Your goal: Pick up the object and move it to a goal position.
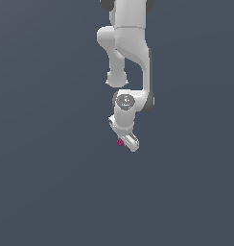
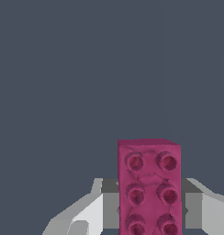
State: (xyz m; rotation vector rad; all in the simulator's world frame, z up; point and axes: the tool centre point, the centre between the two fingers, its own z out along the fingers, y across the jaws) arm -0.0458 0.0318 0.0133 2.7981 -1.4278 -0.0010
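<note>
The small magenta-pink studded brick-like block (image 2: 148,188), sitting between the jaws, looks like moulded plastic with a matt, slightly mottled and uneven skin, its round studs dimpled and edged with faint creases. The white robot gripper (image 1: 127,140) and the smooth white arm (image 1: 131,43) above it read as glossy painted plastic or enamel with soft highlights, while the grey finger pads (image 2: 110,209) on either side of the block look flat and dull. The dark slate-grey ground (image 1: 52,182) beyond the jaws is uniformly matt and featureless, with no grain or sheen
</note>
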